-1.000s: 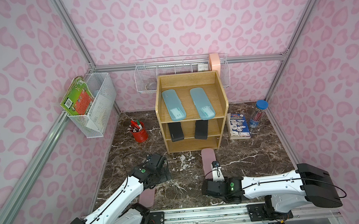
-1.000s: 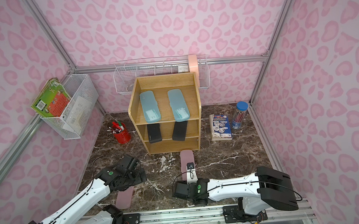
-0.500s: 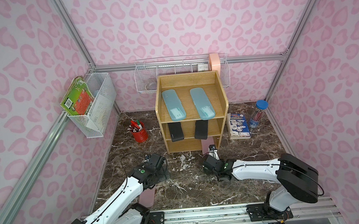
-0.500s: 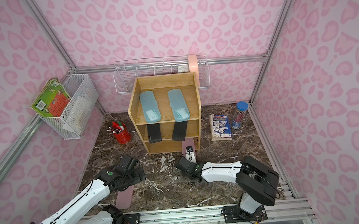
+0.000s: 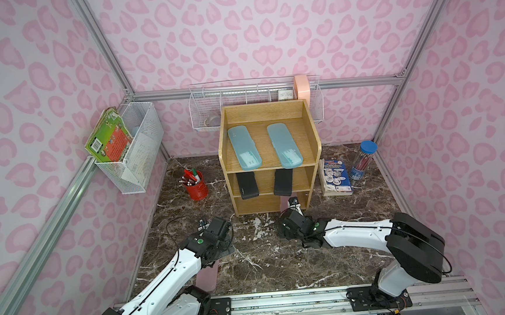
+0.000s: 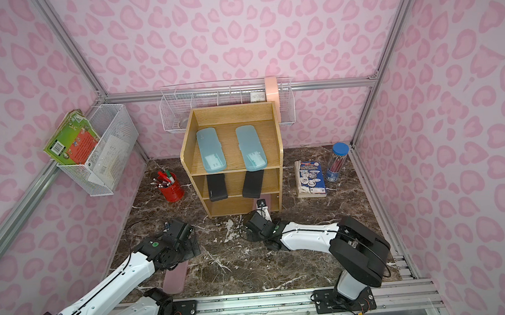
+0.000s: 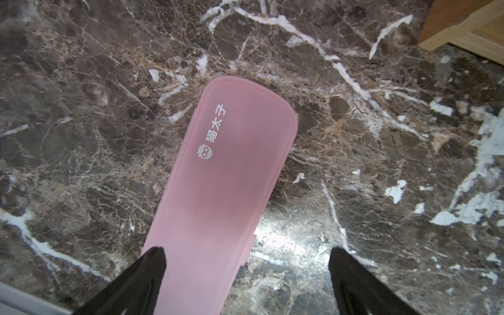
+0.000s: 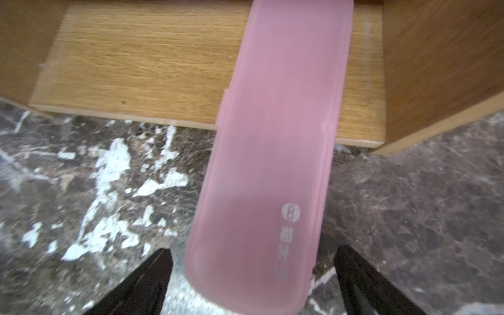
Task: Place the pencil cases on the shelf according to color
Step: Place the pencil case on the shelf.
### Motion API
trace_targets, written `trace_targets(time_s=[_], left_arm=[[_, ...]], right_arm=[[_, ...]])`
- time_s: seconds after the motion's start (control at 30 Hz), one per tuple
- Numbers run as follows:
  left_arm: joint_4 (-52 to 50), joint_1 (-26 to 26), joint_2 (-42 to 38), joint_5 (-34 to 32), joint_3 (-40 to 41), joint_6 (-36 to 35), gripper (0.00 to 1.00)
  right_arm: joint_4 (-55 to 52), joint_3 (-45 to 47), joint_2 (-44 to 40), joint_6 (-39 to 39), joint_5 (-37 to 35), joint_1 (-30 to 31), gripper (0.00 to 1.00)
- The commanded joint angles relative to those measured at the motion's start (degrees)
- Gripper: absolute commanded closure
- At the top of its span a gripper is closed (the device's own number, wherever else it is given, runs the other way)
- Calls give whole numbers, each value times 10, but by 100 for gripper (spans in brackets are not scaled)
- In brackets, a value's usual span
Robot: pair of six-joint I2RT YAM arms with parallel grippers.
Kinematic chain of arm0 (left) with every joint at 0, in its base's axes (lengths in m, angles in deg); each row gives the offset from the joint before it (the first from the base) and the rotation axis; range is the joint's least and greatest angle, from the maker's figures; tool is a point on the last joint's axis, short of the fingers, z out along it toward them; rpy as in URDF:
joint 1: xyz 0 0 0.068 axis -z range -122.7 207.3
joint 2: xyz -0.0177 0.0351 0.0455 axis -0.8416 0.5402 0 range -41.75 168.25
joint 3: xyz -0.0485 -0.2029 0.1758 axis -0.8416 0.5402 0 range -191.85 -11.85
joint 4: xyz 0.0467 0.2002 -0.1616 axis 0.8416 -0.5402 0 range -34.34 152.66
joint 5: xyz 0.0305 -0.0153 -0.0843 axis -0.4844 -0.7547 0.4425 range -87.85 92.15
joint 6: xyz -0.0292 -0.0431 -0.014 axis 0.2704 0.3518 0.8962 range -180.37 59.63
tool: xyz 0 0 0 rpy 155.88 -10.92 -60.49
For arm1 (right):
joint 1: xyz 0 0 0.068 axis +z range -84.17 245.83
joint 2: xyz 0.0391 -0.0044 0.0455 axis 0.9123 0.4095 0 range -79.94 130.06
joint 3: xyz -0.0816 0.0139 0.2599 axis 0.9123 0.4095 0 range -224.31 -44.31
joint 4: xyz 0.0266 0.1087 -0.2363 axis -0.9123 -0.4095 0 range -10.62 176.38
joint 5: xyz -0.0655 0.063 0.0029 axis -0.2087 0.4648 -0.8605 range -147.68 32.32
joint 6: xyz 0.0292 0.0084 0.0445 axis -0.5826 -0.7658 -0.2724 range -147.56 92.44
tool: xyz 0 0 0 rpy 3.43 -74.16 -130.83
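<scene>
The right claw [image 8: 253,249], spread wide and gripping nothing, flanks the pink case [image 8: 275,136] lying half over the front edge of the bottom tier of the shelf [image 8: 141,62], so nudge it straight in; the open left claw [image 7: 245,248] straddles, perhaps touching, the second pink case [image 7: 226,177] near the front-left corner of the bench [image 7: 381,163].

Up high at the near edge, both top views look down and forward over nearly the same whole scene, shelf [image 5: 264,142] mid-frame. Left wrist camera: close above a pink case [image 7: 226,191] on the marble floor [image 7: 381,163]. Right wrist camera: close on the shelf's lowest tier, which both top views also show.
</scene>
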Motion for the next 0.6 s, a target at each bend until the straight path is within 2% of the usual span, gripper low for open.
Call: trace_targets(time_s=[0.0, 0.13, 0.27, 0.33, 0.57], left_arm=[[-16, -2, -11, -26, 3, 9, 2], [-21, -9, -20, -51, 7, -2, 2], [-13, -27, -21, -67, 23, -5, 2], [4, -47, -21, -48, 33, -21, 1], [42, -89, 2, 32, 44, -35, 1]], right_arm=[[-50, 10, -27, -32, -26, 23, 4], [-78, 32, -50, -67, -33, 54, 9], [-39, 61, -54, -76, -13, 65, 26], [-5, 68, -44, -69, -1, 65, 34], [34, 35, 29, -35, 10, 37, 41]])
